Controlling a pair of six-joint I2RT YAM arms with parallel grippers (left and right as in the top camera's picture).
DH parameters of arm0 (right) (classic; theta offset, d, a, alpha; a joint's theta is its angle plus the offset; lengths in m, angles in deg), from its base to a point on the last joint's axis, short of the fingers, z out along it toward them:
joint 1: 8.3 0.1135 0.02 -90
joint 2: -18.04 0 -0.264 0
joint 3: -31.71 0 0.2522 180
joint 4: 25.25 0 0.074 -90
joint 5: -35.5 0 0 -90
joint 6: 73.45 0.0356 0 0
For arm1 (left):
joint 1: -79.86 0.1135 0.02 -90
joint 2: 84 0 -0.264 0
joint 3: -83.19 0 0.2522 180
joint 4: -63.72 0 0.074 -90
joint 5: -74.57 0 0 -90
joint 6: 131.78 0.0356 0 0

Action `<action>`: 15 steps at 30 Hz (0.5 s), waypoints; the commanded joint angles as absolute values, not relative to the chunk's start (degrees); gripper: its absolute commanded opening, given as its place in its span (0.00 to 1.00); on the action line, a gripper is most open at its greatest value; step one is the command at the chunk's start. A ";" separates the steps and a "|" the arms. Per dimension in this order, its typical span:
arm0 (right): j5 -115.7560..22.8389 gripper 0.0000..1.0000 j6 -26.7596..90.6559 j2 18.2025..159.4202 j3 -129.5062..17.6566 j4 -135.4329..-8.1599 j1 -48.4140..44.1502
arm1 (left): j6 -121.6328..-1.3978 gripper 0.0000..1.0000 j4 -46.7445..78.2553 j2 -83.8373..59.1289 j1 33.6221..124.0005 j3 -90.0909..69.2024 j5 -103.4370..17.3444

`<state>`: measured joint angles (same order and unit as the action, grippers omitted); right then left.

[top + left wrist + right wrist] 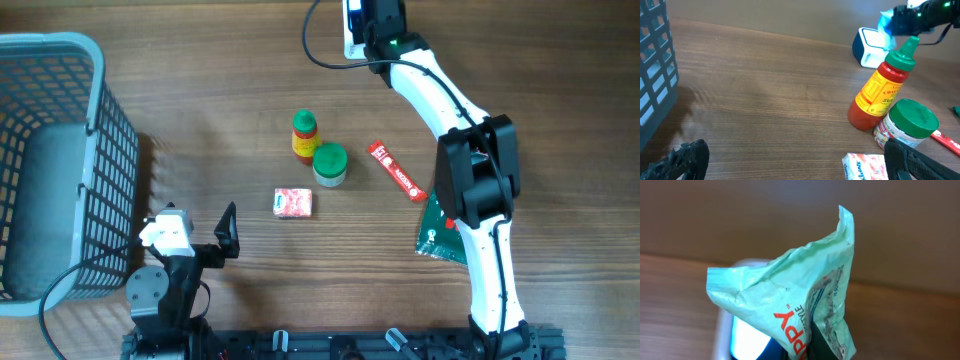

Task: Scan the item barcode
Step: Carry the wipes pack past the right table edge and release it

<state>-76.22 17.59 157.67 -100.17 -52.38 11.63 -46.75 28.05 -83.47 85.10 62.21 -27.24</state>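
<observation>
Looking limp and featherlight, the green packet [790, 305] is clenched at its lower edge by the right gripper [378, 30] — left gripper [795, 165] released, empty.

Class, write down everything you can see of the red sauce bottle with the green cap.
The sauce bottle stands upright on the wooden table, near its middle. Its red body looks plastic, with a yellow label in red print and a pointed green cap, closed. A green-lidded jar stands close beside it; whether they touch cannot be told.

The pale green packet [790, 295] shows red letters "PPY"; the sauce bottle [880, 90] label begins "SRI".
</observation>
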 commanded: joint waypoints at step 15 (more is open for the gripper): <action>-95.78 0.04 20.93 149.69 -100.41 -79.22 -21.53 | -45.59 1.00 28.05 -83.62 84.83 62.84 -26.46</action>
<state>-96.87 19.73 150.52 -100.31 -78.82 -12.18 -46.75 28.03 -83.47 85.10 62.21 -27.24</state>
